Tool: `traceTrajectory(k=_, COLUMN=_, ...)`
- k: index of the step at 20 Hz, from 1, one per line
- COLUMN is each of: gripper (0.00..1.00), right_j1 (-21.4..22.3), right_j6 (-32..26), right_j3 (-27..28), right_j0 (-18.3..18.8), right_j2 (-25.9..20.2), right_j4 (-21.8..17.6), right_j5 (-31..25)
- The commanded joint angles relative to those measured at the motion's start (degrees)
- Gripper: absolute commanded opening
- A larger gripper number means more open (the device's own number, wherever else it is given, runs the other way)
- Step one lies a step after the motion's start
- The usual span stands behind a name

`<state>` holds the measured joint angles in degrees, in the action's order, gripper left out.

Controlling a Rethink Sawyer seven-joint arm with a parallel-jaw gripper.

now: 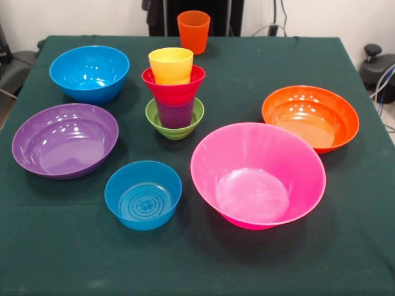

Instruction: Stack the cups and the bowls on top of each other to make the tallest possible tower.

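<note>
The tower stands in the middle of the green table [55, 259]: a small green bowl [155, 117] at the bottom, a purple cup [174, 115] in it, a small red bowl [173, 86] on that, and a yellow cup [171, 64] on top. The orange cup [193, 31] stands upright on its own at the table's far edge, behind the tower. Around the tower lie a mid-sized blue bowl [89, 73], a purple bowl [65, 140], a small blue bowl [143, 194], a large pink bowl [258, 176] and an orange bowl [310, 117]. No gripper shows.
The robot's dark pedestal [216, 15] stands just behind the orange cup at the far side. All the loose bowls sit open side up. Dark equipment [376, 65] stands off the table's right edge.
</note>
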<state>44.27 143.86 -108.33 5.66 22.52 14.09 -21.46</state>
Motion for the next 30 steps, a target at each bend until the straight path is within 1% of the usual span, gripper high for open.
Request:
traceTrajectory(k=1, gripper=1.00, right_j1=-0.85, right_j6=-0.71, right_j3=-2.53, right_j0=-0.42, right_j2=-5.86, right_j4=-4.85, right_j5=1.87)
traceTrajectory(k=5, gripper=1.00, right_j1=-2.00, right_j6=1.65, right_j3=-2.89, right_j0=-0.53, right_j2=-5.09, right_j4=-4.31, right_j5=2.51)
traceTrajectory(k=8, gripper=1.00, right_j1=-2.00, right_j6=4.24, right_j3=-4.63, right_j0=-0.24, right_j2=-5.24, right_j4=-2.39, right_j5=2.81)
traceTrajectory(k=9, gripper=1.00, right_j1=-2.28, right_j6=4.98, right_j3=-4.60, right_j0=-0.66, right_j2=-4.40, right_j4=-2.27, right_j5=2.69)
traceTrajectory(k=11, gripper=1.00, right_j1=-1.69, right_j6=3.93, right_j3=-6.04, right_j0=1.56, right_j2=-6.07, right_j4=-1.84, right_j5=3.03)
traceTrajectory(k=14, gripper=1.00, right_j1=-1.57, right_j6=3.55, right_j3=-7.72, right_j0=3.03, right_j2=-7.58, right_j4=-2.06, right_j5=5.74)
traceTrajectory(k=15, gripper=1.00, right_j1=-1.56, right_j6=3.76, right_j3=-7.83, right_j0=2.74, right_j2=-7.25, right_j4=-2.23, right_j5=5.92)
traceTrajectory(k=16, gripper=1.00, right_j1=-1.81, right_j6=4.59, right_j3=-7.66, right_j0=1.44, right_j2=-6.03, right_j4=-2.54, right_j5=6.04)
traceTrajectory(k=21, gripper=1.00, right_j1=-1.11, right_j6=6.09, right_j3=-9.07, right_j0=-0.01, right_j2=-4.91, right_j4=-1.74, right_j5=5.91)
traceTrajectory(k=22, gripper=1.00, right_j1=-0.83, right_j6=5.89, right_j3=-9.47, right_j0=0.34, right_j2=-5.15, right_j4=-1.61, right_j5=6.06)
traceTrajectory(k=24, gripper=1.00, right_j1=-0.24, right_j6=4.28, right_j3=-10.75, right_j0=2.69, right_j2=-6.64, right_j4=-1.87, right_j5=6.83)
traceTrajectory(k=30, gripper=1.00, right_j1=0.04, right_j6=3.04, right_j3=-11.93, right_j0=5.20, right_j2=-7.31, right_j4=-2.97, right_j5=9.37)
